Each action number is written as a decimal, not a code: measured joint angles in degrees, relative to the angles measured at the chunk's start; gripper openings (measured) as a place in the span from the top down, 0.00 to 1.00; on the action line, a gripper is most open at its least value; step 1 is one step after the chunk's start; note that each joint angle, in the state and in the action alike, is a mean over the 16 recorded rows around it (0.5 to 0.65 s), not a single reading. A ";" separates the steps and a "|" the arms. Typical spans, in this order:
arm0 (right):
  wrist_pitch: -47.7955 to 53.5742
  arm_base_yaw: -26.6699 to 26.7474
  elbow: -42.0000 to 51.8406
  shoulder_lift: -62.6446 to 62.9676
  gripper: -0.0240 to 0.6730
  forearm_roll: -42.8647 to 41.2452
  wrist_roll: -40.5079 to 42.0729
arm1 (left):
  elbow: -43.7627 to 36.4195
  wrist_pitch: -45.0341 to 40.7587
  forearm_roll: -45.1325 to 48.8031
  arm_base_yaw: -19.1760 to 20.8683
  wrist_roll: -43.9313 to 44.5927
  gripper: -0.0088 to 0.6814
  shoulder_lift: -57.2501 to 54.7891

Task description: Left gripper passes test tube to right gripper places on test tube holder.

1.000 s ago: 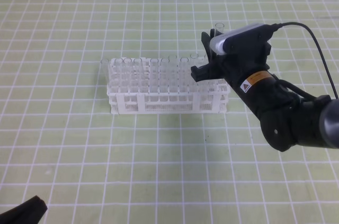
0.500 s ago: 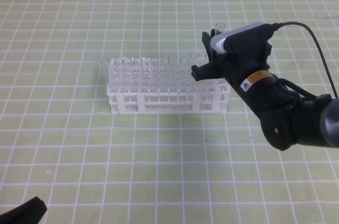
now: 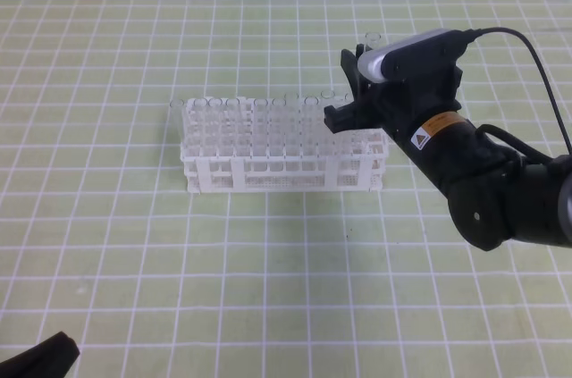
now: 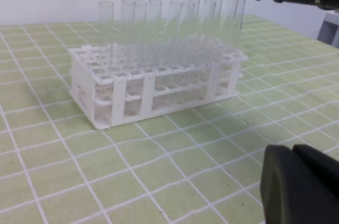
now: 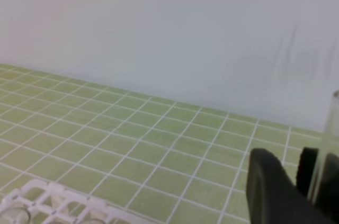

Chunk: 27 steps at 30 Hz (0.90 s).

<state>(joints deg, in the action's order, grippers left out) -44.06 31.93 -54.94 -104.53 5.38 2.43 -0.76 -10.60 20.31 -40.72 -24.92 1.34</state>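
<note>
In the exterior high view the right gripper (image 3: 353, 96) is hanging at the upper right of the frame, just over the right end of the test tube holder (image 3: 284, 147), which is sitting near the middle of the green-gridded table (image 3: 107, 244). Its black fingers are pinching the test tube (image 3: 371, 41), which is standing upright between them with its open rim poking out above the silver-grey top plate; the lower part of the tube is hiding behind the gripper, so whether its tip is already sitting in a hole cannot be told. In the left wrist view the same tube (image 4: 237, 20) is showing at the upper right, running down from the black gripper body toward the far right corner of the white rack (image 4: 153, 83), beside a row of other clear tubes (image 4: 153, 28) that are standing upright in the lattice. In the right wrist view the tube (image 5: 324, 150) is appearing at the far right edge, held between two dark fingers (image 5: 270, 187). The left gripper (image 3: 40, 358) is showing only as a black shape in the lower left corner of the exterior high view, well apart from the rack, and whether it is spread or pressed together cannot be told.
</note>
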 joint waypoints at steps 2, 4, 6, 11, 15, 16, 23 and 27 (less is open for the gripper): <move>0.09 0.00 0.00 0.18 0.95 0.01 0.02 | 0.00 0.00 0.00 0.00 0.00 0.99 0.00; 0.17 0.00 0.00 0.21 0.95 0.04 0.03 | -0.07 0.04 0.00 0.00 0.00 0.99 0.10; 0.25 0.00 0.00 0.08 0.95 0.07 0.02 | -0.07 0.04 0.00 0.00 0.00 0.99 0.10; 0.03 0.00 0.00 -0.54 0.95 0.18 -0.01 | -0.27 0.18 0.02 0.00 0.01 0.99 0.29; -0.39 0.00 0.00 -1.10 0.95 0.27 -0.04 | -0.34 0.22 0.02 0.00 0.01 0.99 0.39; -0.51 0.00 0.00 -1.25 0.95 0.28 -0.04 | -0.27 0.18 0.02 0.00 0.01 0.99 0.29; -1.40 0.00 0.00 -1.97 0.95 0.32 -0.08 | 0.00 0.00 0.00 0.00 0.00 0.99 0.00; -1.75 0.00 0.00 -2.04 0.95 0.32 -0.06 | 0.20 -0.13 -0.01 0.00 -0.01 0.99 -0.29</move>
<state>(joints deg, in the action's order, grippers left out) -45.81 31.93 -54.94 -106.56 5.70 2.37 -0.56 -10.74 20.29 -40.72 -24.93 1.05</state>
